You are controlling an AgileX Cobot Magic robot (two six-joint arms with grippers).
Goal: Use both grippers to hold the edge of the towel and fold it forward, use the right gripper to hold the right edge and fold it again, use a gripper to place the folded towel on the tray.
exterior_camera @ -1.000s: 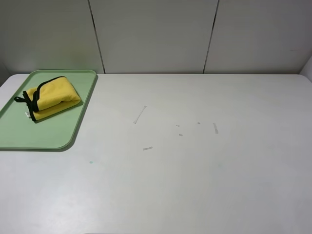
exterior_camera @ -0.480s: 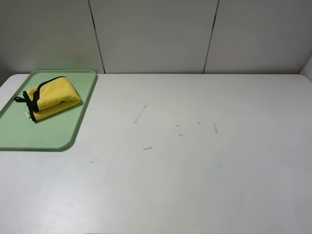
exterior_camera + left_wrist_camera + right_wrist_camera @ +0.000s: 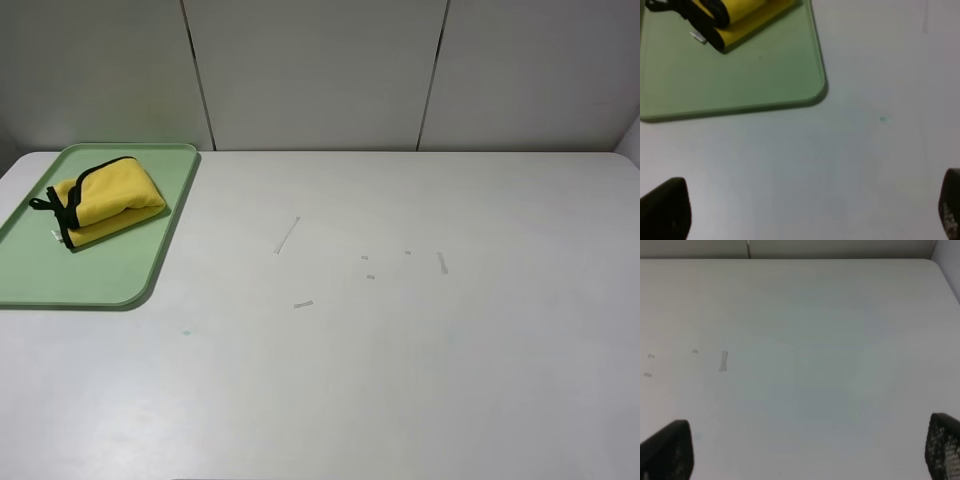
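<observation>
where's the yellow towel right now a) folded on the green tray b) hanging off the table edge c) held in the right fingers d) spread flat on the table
a: the towel lies folded inside the tray at the table's far left, with no gripper touching it.

- The pale mint-green plastic tray is cut by the left edge of the high view.
- In the left wrist view, the folded yellow plush towel is cut by the picture's edge, and its tiny white tag is too blurred to read.
- Only the black fingertips of the left gripper show, and the same for the right gripper.
</observation>
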